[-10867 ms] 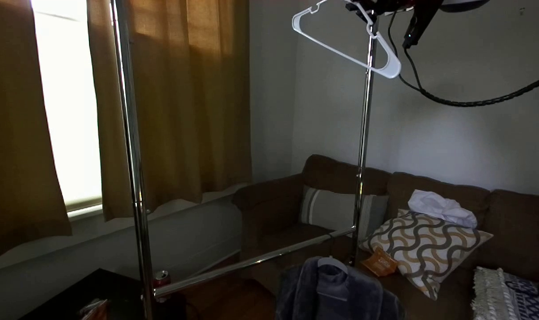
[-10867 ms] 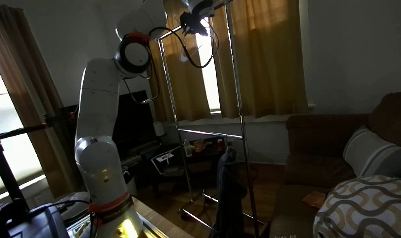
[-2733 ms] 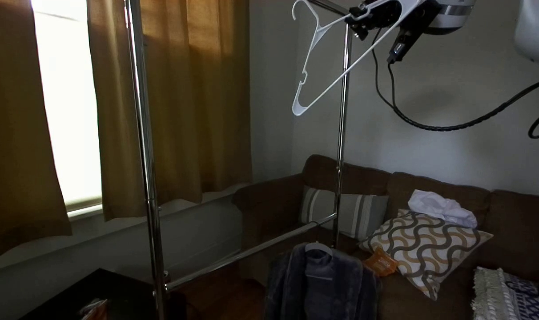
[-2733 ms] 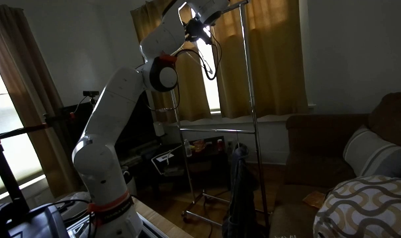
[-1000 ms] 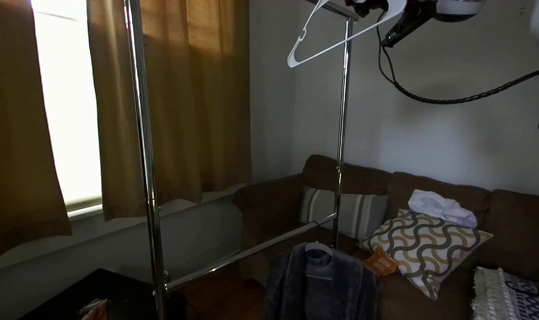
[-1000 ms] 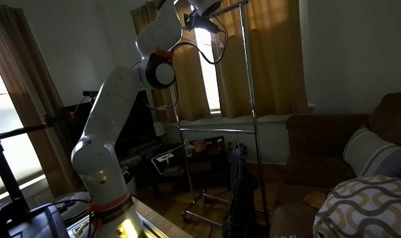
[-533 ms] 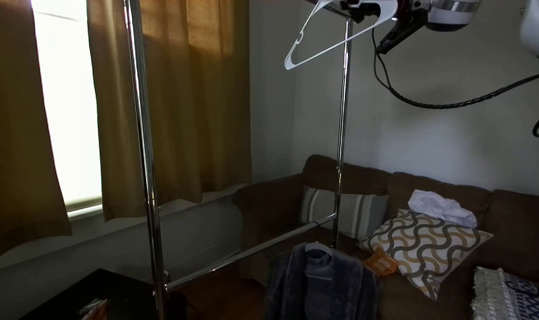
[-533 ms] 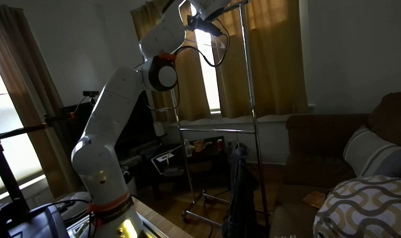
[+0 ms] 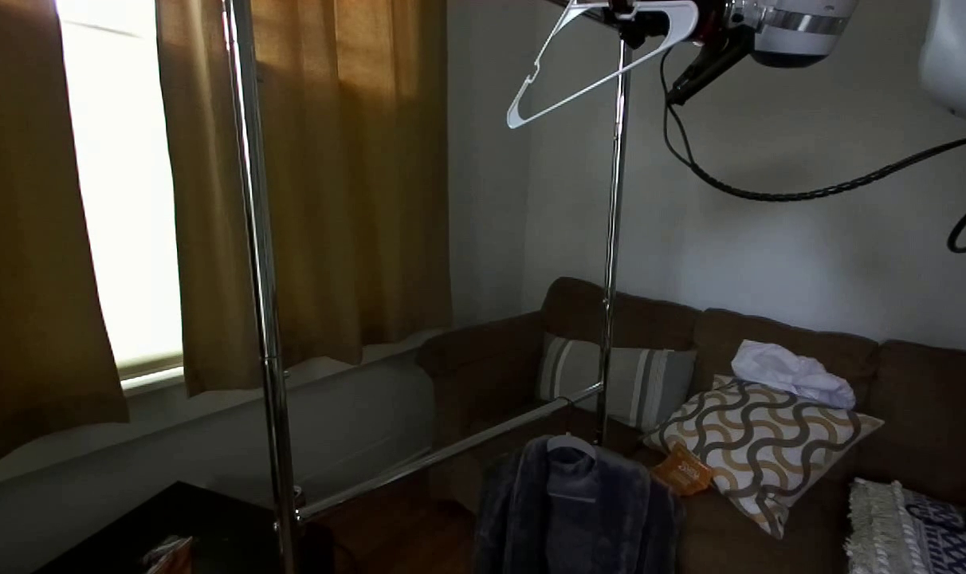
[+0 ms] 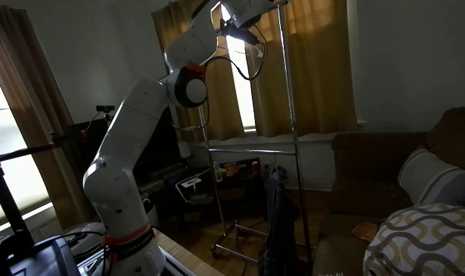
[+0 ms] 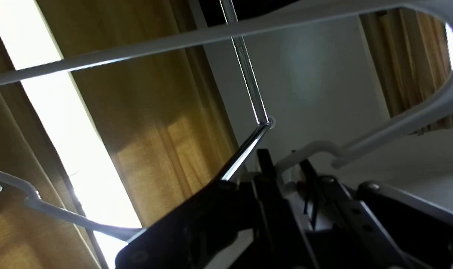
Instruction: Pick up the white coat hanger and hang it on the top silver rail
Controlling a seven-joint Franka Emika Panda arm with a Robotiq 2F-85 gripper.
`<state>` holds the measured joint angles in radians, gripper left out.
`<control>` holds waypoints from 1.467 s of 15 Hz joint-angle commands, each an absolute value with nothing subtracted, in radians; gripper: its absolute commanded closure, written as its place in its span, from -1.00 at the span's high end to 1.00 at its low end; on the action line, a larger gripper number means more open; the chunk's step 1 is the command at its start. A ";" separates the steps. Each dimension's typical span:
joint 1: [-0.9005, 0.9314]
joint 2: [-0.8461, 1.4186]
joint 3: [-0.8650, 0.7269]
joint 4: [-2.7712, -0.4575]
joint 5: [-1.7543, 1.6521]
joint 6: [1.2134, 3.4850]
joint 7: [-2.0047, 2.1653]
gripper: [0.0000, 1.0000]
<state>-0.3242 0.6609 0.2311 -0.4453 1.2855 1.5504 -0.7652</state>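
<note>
The white coat hanger [image 9: 567, 101] hangs tilted from my gripper [image 9: 628, 17] at the top of an exterior view; its hook is beyond the frame. In the wrist view, the notched upper arm of the hanger [image 11: 323, 146] passes between the fingers of my gripper [image 11: 285, 164], which is shut on it. The hanger's long lower bar crosses the top of that view. The top silver rail [image 11: 245, 152] runs from the pole corner down behind the gripper. In an exterior view the rail [image 10: 280, 4] lies just beyond the gripper [image 10: 225, 29]. I cannot tell whether hook and rail touch.
The rack's tall poles [image 9: 264, 279] flank the space under the hanger. A dark garment [image 9: 571, 510] hangs from the lower crossbar [image 9: 451, 448]. A black cable [image 9: 802, 194] loops from the wrist. Behind stand a brown sofa [image 10: 370, 172] and a low table [image 10: 236, 180].
Over the last second the hanger and gripper drop slightly and drift left in an exterior view. Earlier, the hook showed and the hanger was tilted differently. The rack has shifted since the oldest frames.
</note>
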 commanded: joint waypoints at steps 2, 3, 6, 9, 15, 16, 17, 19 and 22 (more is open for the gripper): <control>-0.323 0.677 0.246 -0.445 1.319 1.575 -0.754 -0.91; -0.323 0.680 0.247 -0.445 1.326 1.576 -0.751 -0.91; -0.320 0.685 0.246 -0.446 1.337 1.589 -0.741 -0.91; -0.319 0.688 0.244 -0.446 1.341 1.604 -0.726 -0.91; -0.319 0.695 0.239 -0.446 1.336 1.627 -0.691 -0.91; -0.320 0.699 0.239 -0.446 1.336 1.629 -0.682 -0.91; -0.321 0.703 0.240 -0.446 1.337 1.632 -0.672 -0.91; -0.322 0.710 0.240 -0.446 1.336 1.634 -0.653 -0.91; -0.323 0.719 0.239 -0.447 1.332 1.630 -0.620 -0.91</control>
<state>-0.3220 0.7116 0.2394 -0.4468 1.3275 1.6233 -0.6609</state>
